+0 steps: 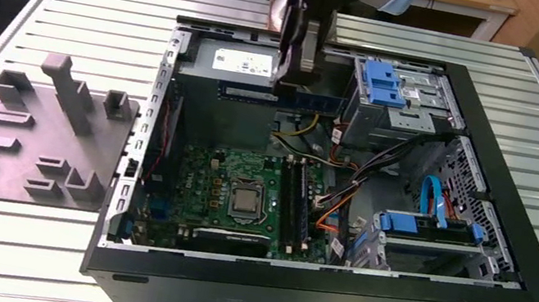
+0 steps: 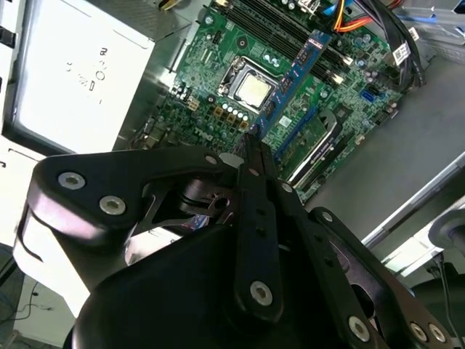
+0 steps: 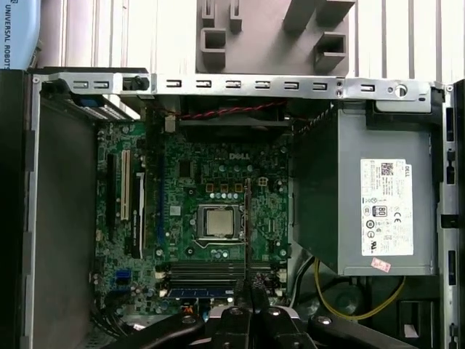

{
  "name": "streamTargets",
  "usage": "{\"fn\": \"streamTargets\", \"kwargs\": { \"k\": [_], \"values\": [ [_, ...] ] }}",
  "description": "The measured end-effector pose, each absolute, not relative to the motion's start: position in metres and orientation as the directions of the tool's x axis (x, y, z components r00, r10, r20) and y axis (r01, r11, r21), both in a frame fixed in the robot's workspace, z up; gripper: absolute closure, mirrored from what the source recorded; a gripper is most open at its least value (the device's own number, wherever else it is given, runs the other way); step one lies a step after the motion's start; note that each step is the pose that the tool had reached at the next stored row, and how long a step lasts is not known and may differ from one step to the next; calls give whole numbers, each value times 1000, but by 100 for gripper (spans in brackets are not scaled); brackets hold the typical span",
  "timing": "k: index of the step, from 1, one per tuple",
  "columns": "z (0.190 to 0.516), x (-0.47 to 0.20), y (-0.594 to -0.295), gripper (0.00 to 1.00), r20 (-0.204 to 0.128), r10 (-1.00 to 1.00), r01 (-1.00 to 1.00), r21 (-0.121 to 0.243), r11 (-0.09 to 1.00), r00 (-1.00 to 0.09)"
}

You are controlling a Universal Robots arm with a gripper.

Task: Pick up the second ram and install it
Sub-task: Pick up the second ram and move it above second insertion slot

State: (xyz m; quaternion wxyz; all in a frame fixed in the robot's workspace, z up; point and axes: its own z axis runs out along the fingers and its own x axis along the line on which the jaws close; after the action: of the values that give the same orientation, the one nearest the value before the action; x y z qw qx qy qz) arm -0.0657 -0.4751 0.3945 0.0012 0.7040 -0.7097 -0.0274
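The second ram is a long blue-black stick held level above the open computer case, just in front of the power supply. My gripper comes down from above and is shut on the stick's middle. In the second wrist view the ram runs out from the closed fingertips of the gripper over the green motherboard. In the first wrist view the ram shows edge-on as a thin dark line above the gripper. The long black sockets lie beside the processor, below the stick.
The black case wall rings the motherboard. The grey power supply sits at the back, with blue drive cages and cables at the exterior view's right. A grey slotted fixture stands on the ribbed table at the exterior view's left.
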Motion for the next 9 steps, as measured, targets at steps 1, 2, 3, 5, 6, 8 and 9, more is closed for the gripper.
{"fn": "streamTargets", "kwargs": {
  "k": [1, 2, 3, 5, 6, 8, 9],
  "values": [
    [393, -66, -475, 89, -37, -999, -999, 41, 7, -9],
    [391, -66, -475, 89, -37, -999, -999, 41, 7, -9],
    [389, -66, -475, 89, -37, -999, -999, 41, 7, -9],
    [386, -66, -475, 89, -37, -999, -999, 41, 7, -9],
    [384, -66, -475, 89, -37, -999, -999, 41, 7, -9],
    [381, -66, -475, 89, -37, -999, -999, 41, 7, -9],
    [380, -66, -475, 89, -37, -999, -999, 41, 7, -9]
  ]
}}
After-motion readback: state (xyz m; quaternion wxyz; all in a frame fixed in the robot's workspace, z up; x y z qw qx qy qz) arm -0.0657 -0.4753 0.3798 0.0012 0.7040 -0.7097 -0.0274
